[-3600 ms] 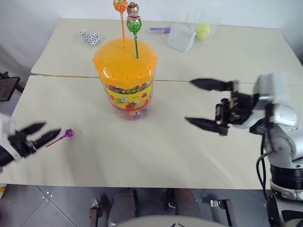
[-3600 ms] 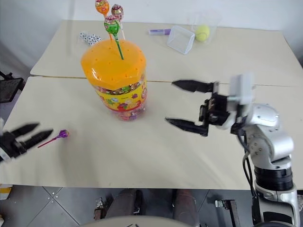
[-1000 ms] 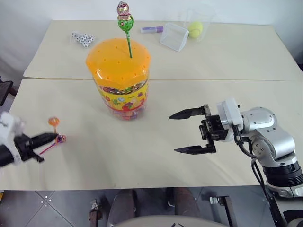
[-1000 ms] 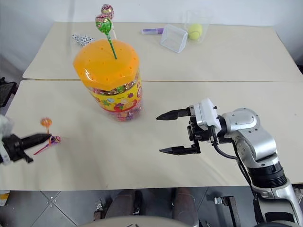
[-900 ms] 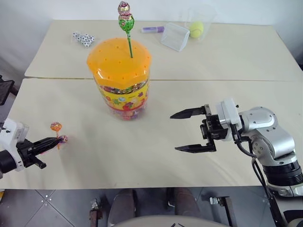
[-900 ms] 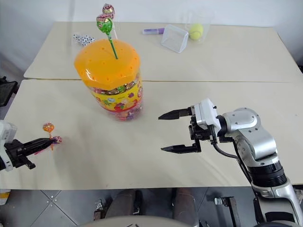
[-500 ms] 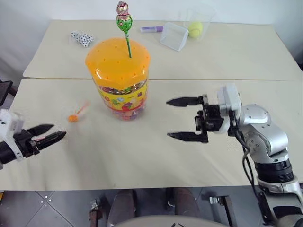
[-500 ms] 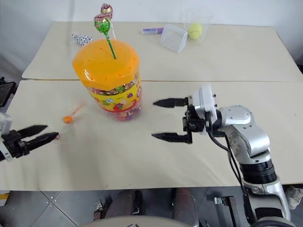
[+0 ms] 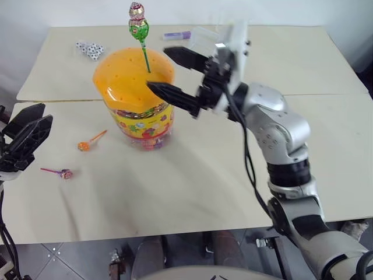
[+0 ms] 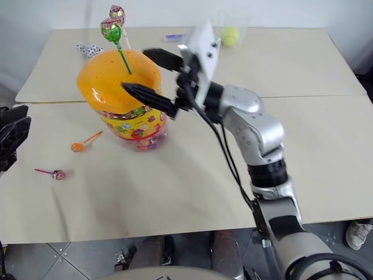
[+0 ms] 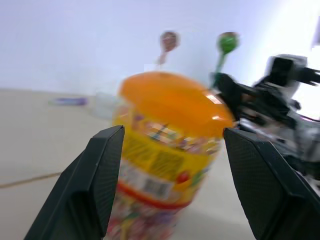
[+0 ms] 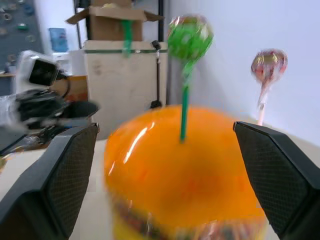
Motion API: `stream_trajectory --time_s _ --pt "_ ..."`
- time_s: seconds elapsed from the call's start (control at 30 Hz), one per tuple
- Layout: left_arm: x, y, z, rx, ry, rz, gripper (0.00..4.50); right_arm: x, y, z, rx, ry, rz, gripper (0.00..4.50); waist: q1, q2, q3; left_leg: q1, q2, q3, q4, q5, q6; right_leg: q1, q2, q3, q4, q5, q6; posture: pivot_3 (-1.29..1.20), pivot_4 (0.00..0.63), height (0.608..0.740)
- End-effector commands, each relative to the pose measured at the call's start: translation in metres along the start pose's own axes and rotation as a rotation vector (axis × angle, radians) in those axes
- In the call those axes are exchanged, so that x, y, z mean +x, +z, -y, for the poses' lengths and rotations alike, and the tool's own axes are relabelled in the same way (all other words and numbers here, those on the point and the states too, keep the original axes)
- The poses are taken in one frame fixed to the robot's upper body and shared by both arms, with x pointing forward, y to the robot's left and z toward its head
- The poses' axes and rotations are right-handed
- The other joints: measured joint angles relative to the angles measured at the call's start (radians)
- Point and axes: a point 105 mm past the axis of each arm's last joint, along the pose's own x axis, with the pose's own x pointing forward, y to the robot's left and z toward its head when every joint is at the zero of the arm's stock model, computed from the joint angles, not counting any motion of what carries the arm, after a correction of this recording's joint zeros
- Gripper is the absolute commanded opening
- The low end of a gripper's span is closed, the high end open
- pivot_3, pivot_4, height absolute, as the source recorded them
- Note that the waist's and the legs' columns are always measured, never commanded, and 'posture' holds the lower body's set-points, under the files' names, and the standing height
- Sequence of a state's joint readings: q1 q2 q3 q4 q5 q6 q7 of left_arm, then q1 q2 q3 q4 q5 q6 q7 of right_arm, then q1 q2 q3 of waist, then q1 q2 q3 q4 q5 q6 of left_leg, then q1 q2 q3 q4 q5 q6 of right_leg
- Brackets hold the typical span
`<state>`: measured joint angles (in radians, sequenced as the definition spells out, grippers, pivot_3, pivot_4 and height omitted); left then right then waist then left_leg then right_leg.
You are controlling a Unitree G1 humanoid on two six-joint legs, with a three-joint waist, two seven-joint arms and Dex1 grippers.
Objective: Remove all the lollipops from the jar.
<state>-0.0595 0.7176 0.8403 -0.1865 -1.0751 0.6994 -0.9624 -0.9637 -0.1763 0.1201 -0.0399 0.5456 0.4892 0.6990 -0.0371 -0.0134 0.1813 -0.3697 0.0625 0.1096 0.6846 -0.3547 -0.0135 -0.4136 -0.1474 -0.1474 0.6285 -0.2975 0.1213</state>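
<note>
Orange-lidded jar (image 9: pixel 139 99) stands on the cream desk (image 9: pixel 192 175), two lollipops upright in its lid.

The green lollipop (image 9: pixel 140 28) and the reddish lollipop (image 9: pixel 135 9) stick up from the lid's holes. The orange lollipop (image 9: pixel 85 145) and the purple lollipop (image 9: pixel 66 174) lie on the desk near the jar's left side. The right claw (image 9: pixel 175 74) hangs wide over the lid beside the green stick, holding nothing. The left claw (image 9: pixel 26 134) sits at the desk's left edge, spread and empty. Dice (image 9: pixel 88 49), a marker (image 9: pixel 176 35) and a tennis ball (image 10: pixel 229 35) rest at the back.

Four lollipops (image 9: pixel 139 27); one jar (image 9: pixel 133 93); several dice (image 9: pixel 88 49).
</note>
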Motion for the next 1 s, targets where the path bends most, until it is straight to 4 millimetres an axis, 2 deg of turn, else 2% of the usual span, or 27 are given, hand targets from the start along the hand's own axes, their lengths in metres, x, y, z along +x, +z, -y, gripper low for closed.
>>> stream_trajectory --time_s 0.03,0.17,0.4,0.53,0.6,0.7,0.77,0.83,0.97,1.0 --pt "-0.001 0.004 0.005 0.014 -0.015 0.011 3.33 0.014 0.007 -0.003 -0.035 0.015 0.011 4.5 -0.003 0.0 0.0 0.0 0.0 0.0 -0.001 0.0 0.0 0.0 0.0 0.0 0.0 0.0 0.0 0.0 0.15 0.74" --pt "-0.003 0.003 0.005 0.032 -0.009 0.015 3.36 0.022 0.004 -0.005 -0.022 0.025 0.01 3.59 -0.005 0.0 0.0 0.0 0.0 0.0 -0.001 0.0 0.0 0.0 0.0 0.0 -0.001 0.0 0.0 0.0 0.15 0.74" --pt "-0.006 0.005 0.005 0.04 -0.005 0.032 3.36 0.017 0.009 -0.002 -0.009 0.033 0.044 1.32 -0.008 0.0 0.0 0.0 0.0 0.0 -0.001 0.0 0.0 0.0 0.0 0.0 -0.001 0.0 0.0 0.0 0.15 0.74" --pt "-0.003 0.003 0.006 0.038 -0.034 0.029 3.36 0.001 0.039 0.008 0.04 0.043 0.211 0.02 -0.008 0.0 0.0 0.0 0.0 0.0 -0.001 0.0 0.0 0.0 0.0 0.0 -0.001 0.0 0.0 0.0 0.15 0.74" --pt "0.0 0.002 0.008 0.053 -0.054 0.015 3.36 -0.014 0.055 0.013 0.063 0.052 0.288 0.02 -0.006 0.0 0.0 0.0 0.0 0.0 -0.001 0.0 0.0 0.0 0.0 0.0 -0.001 0.0 0.0 0.0 0.15 0.74" --pt "0.008 0.0 0.012 0.14 -0.104 -0.034 3.36 -0.045 0.062 0.03 0.055 -0.004 0.261 0.02 0.003 0.0 0.0 -0.001 0.0 0.0 -0.001 0.0 0.0 0.0 0.0 0.0 -0.001 0.0 0.0 0.0 0.15 0.74" --pt "0.014 -0.001 0.02 0.152 -0.157 -0.064 3.36 -0.074 0.057 0.049 0.023 -0.101 0.156 0.02 0.01 0.0 0.0 -0.001 -0.001 0.0 -0.001 0.0 0.0 0.0 0.0 0.0 -0.002 0.0 0.0 0.0 0.15 0.74" --pt "0.018 -0.011 0.032 0.191 -0.232 -0.155 3.36 -0.122 0.036 0.067 -0.086 -0.204 -0.11 0.02 0.013 0.0 0.0 -0.001 -0.001 0.0 -0.001 -0.001 0.0 0.0 0.0 0.0 -0.002 0.0 0.0 0.0 0.15 0.74" --pt "0.019 -0.025 0.044 0.23 -0.325 -0.255 3.36 -0.191 -0.003 0.074 -0.208 -0.254 -0.544 0.02 0.019 0.001 0.001 -0.001 -0.001 0.004 -0.001 -0.003 0.001 0.0 0.0 0.002 -0.005 0.0 0.0 0.0 0.15 0.74" --pt "0.019 -0.028 0.047 0.243 -0.347 -0.272 3.36 -0.223 -0.02 0.076 -0.247 -0.27 -0.725 0.02 0.014 0.001 0.001 -0.001 0.0 0.007 -0.002 -0.003 0.001 -0.001 0.0 0.003 -0.006 0.0 0.0 0.0 0.15 0.74"
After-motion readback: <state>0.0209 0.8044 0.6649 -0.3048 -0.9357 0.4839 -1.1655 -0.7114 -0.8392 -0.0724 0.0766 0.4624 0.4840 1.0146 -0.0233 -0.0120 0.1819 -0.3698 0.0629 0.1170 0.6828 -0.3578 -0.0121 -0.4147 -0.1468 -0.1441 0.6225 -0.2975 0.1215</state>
